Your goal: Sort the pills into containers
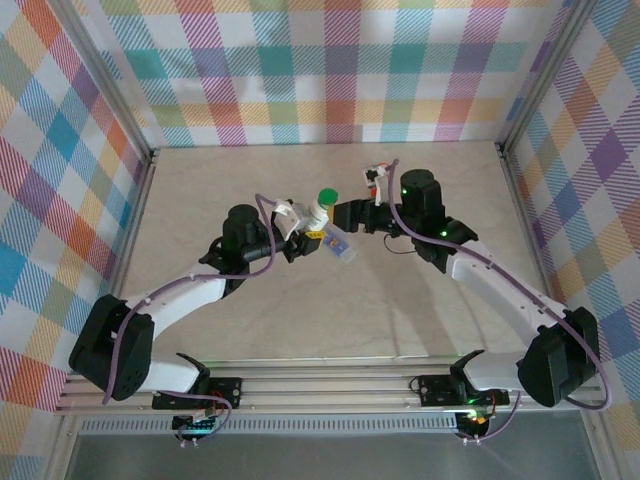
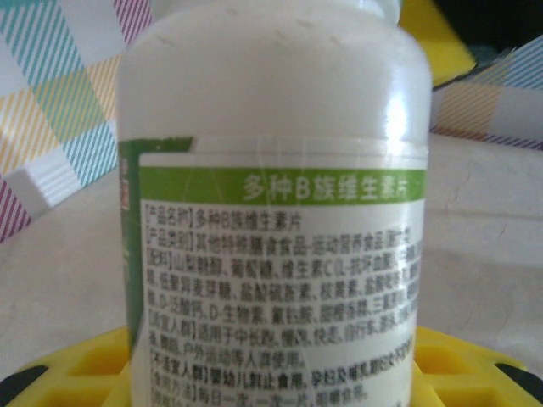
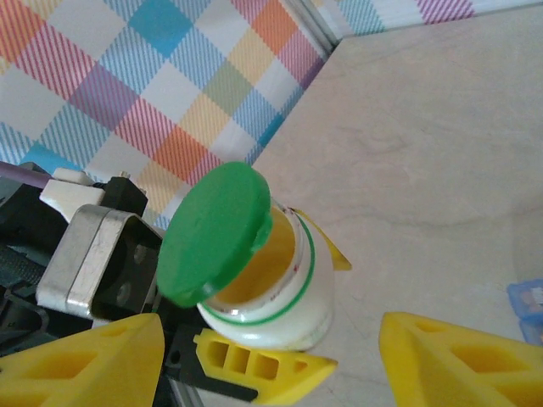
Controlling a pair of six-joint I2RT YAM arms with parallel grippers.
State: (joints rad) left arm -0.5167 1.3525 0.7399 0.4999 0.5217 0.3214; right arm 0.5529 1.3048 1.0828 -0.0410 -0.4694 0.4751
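My left gripper (image 1: 308, 226) is shut on a white pill bottle (image 1: 316, 212) and holds it above the table. Its green-banded label (image 2: 271, 254) sits close to the left wrist camera, with yellow fingers (image 2: 59, 373) at either side of it. In the right wrist view the bottle (image 3: 284, 309) has its green lid (image 3: 216, 233) tilted up, and a yellowish inside shows in the mouth. Single pills cannot be made out. My right gripper (image 3: 271, 343) stands open just beside the bottle's top, touching nothing; in the top view the right gripper (image 1: 347, 214) is at the bottle's right.
A clear pill organizer with blue parts (image 1: 340, 243) lies on the table just below the two grippers; its blue corner (image 3: 529, 305) shows at the right edge of the right wrist view. Plaid walls stand on three sides of the beige tabletop (image 1: 440, 300).
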